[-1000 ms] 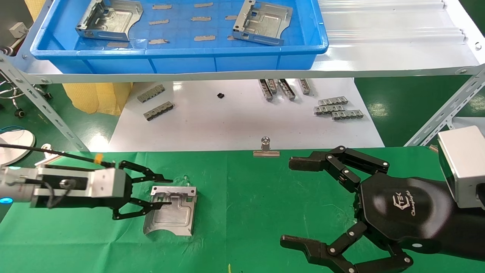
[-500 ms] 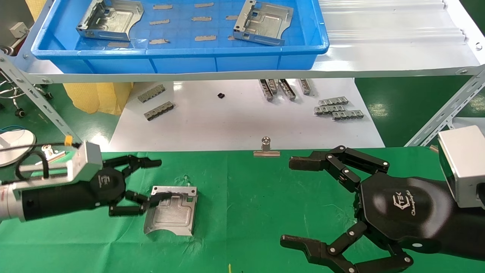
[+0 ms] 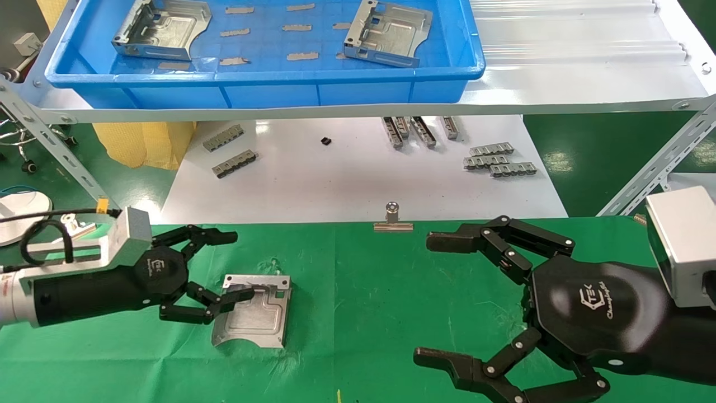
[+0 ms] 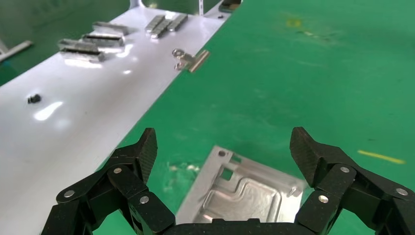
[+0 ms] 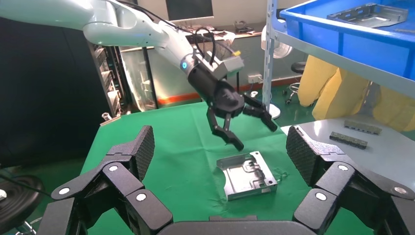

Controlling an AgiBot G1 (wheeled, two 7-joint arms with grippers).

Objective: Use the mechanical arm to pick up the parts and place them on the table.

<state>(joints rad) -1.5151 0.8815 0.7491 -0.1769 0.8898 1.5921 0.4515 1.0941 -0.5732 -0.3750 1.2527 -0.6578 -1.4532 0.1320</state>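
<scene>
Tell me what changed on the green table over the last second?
The left gripper drew back off the metal plate and turned, so its logo palm faces up; its fingers are spread and empty. The plate lies where it was on the green cloth. The right gripper stayed put, open.

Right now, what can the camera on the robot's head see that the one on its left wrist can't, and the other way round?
Of the two, only the head view shows the blue tray on the shelf with two metal parts in it, and the right gripper held open over the green table. Only the left wrist view looks straight out between the left gripper's spread fingers. Both show the part lying on the table, the binder clip and the small grey bars on the white board.
</scene>
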